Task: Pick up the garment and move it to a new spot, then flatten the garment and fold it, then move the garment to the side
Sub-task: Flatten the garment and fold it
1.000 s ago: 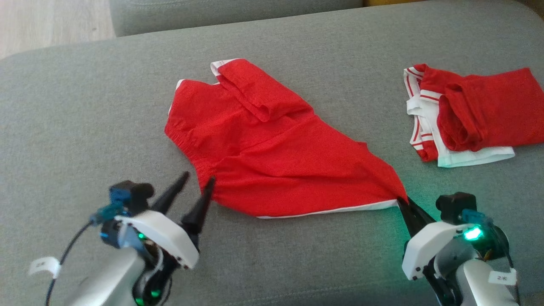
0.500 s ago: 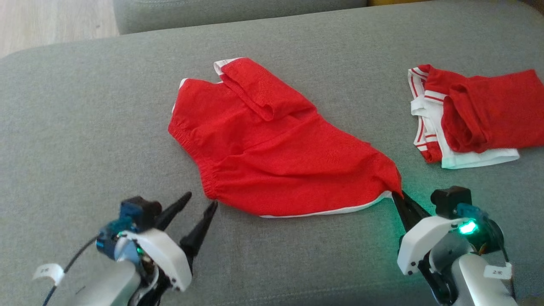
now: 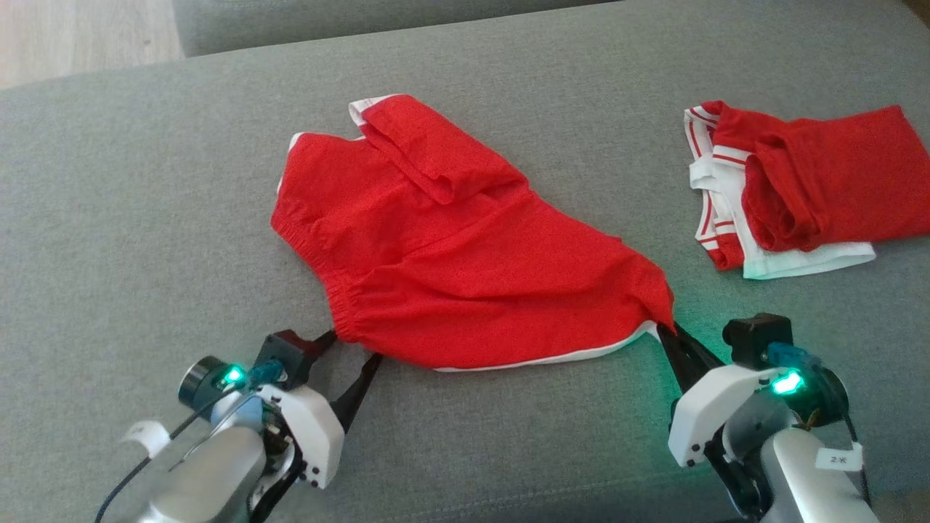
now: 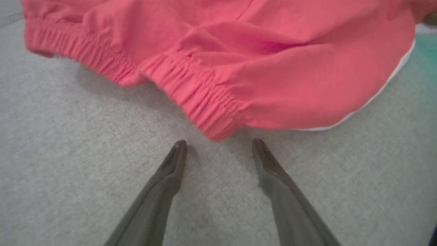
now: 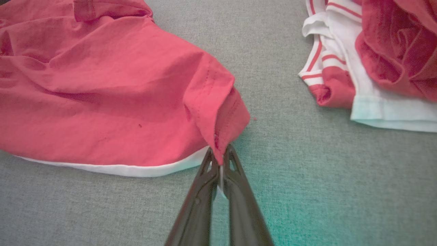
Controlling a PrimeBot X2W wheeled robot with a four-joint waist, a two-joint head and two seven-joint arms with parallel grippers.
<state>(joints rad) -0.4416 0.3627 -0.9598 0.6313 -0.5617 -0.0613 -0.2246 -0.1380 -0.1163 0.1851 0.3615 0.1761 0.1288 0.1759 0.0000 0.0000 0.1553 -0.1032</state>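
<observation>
Grey sofa cushion [image 3: 145,181] underfoot; a strip of wood floor [image 3: 73,29] at the upper left of the head view.

The red garment [image 3: 465,247] lies spread and rumpled across the centre of the cushion, one flap folded over at its top. Its elastic waistband [image 3: 312,247] runs down the left edge and its white hem [image 3: 552,358] along the lower edge. A second, folded garment [image 3: 792,189], red and white, sits at the upper right, well apart from the first.

Left pincer [image 3: 354,346]: jaws wide apart, nothing held. In the left wrist view [image 4: 219,142] the waistband's lower corner sits just above the gap between the two tips; contact cannot be told. Half a second ago the tips stood clear, below and left of that corner. A second ago they were up beside the waistband edge. So: out, then back in at the corner.

Right pincer [image 3: 662,330]: jaws together, clamped on the garment's lower right corner. The right wrist view [image 5: 220,153] shows red cloth and white hem pinched between the tips. The grip is the same through all three frames. The cloth there is more gathered than a second ago, when it drew out to a long taut point.

The whole head view has shifted slightly between frames, which is the camera; the folded garment keeps its place on the cushion.
</observation>
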